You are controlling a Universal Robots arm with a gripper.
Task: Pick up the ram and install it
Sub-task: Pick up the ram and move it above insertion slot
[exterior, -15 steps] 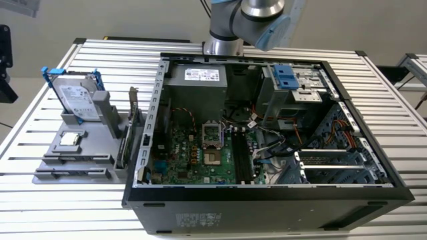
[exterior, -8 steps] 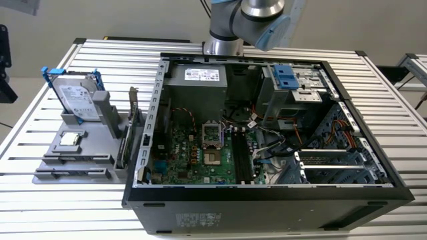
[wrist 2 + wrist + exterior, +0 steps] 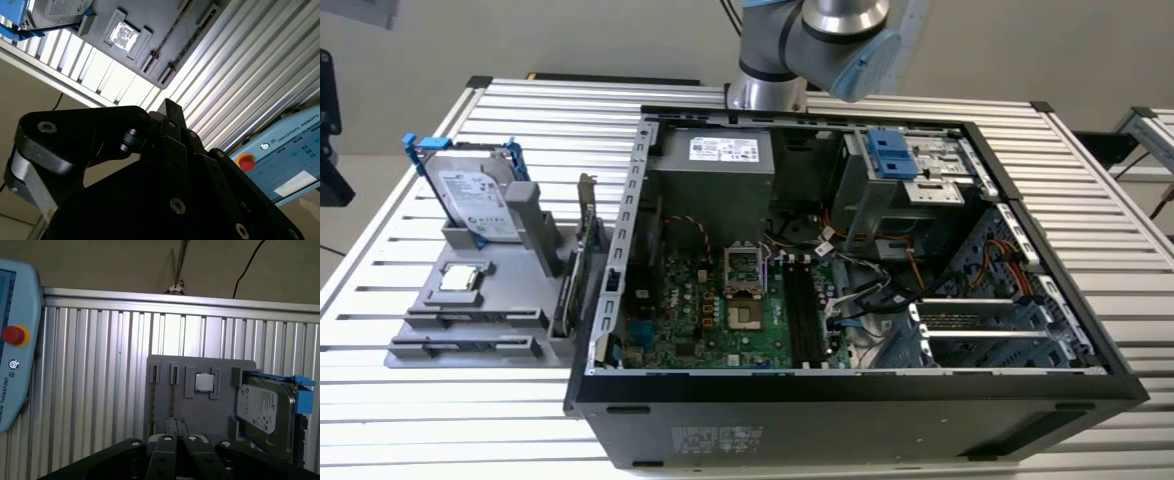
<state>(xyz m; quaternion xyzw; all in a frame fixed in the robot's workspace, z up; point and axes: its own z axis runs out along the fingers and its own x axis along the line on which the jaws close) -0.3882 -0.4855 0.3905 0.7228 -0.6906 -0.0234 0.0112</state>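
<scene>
The ram (image 3: 566, 292) stands on edge as a thin strip in a slot of the grey holder (image 3: 467, 325), left of the open computer case (image 3: 854, 385) in the exterior view. In the first wrist view the ram (image 3: 172, 400) is the thin edge next to the square processor chip (image 3: 204, 382). My gripper (image 3: 176, 426) hangs well above the table, left of the holder in the exterior view, shut with nothing in it. Its black fingers (image 3: 171, 114) point down toward the table. The motherboard's long black slots (image 3: 803, 312) lie bare inside the case.
A taller dark card with a metal bracket (image 3: 591, 235) stands beside the ram. A silver hard drive in a blue frame (image 3: 470, 195) stands at the holder's far end. A teach pendant (image 3: 12, 340) lies on the ribbed metal table (image 3: 100, 380).
</scene>
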